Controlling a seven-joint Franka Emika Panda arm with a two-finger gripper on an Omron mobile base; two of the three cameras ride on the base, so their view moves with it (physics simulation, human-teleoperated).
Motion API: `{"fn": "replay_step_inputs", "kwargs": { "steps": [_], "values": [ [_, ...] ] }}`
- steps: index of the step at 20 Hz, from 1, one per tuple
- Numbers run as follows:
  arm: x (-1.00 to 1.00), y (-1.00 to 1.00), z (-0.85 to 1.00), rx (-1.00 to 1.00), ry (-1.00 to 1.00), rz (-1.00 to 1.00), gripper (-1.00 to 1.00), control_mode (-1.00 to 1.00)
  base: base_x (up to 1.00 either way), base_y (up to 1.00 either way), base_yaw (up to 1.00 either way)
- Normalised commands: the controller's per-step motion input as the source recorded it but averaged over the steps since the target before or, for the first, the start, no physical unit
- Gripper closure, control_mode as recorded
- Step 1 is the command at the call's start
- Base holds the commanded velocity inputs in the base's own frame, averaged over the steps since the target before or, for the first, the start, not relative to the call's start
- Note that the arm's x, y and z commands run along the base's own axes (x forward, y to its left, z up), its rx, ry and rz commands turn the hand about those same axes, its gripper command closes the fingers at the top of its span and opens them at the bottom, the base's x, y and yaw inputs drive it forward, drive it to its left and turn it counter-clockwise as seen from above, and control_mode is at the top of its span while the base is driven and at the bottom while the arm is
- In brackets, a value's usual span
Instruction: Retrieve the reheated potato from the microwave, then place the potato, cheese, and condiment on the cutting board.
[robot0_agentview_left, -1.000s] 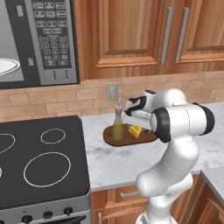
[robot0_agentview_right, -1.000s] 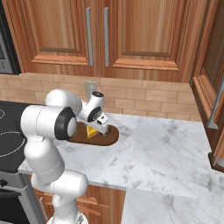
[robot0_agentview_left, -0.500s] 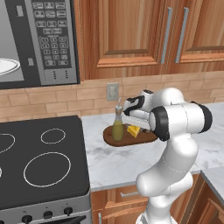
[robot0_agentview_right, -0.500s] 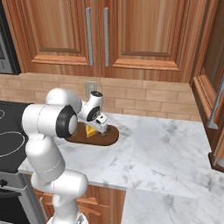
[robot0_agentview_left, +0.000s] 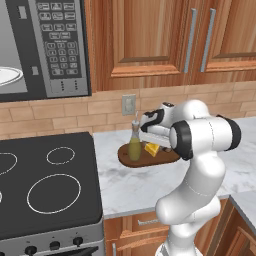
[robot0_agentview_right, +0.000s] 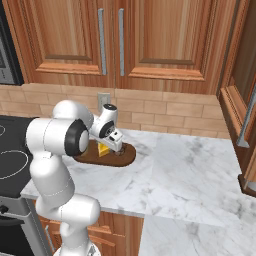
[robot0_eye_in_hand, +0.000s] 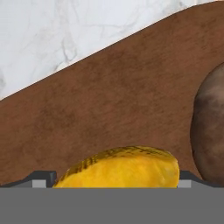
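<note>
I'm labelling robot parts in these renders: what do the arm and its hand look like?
The arm is glossy white, built of rounded, bulbous segments, with dark grey to black bands at the joints. The hand is a small white block with dark trim and short dark finger tips. No cables or markings are visible.

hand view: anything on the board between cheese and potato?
Nothing: bare cutting board wood separates the cheese and the potato in the hand view.

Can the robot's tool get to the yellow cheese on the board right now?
Yes. The tool is closed on the cheese on the board, and the cheese sits between its fingertips with nothing covering it. The potato lies beside it, apart.
</note>
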Motion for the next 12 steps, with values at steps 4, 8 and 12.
{"fn": "replay_step_inputs", "kwargs": {
  "steps": [4, 8, 12],
  "values": [
    [0.01, 0.00, -0.23, 0.00, 0.00, 0.00, 1.00, -1.00, 0.00, 0.00, 0.00],
    [0.00, 0.00, -0.21, 0.00, 0.00, 0.00, 1.00, -1.00, 0.00, 0.00, 0.00],
    [0.00, 0.00, -0.20, 0.00, 0.00, 0.00, 1.00, -1.00, 0.00, 0.00, 0.00]
  ]
}}
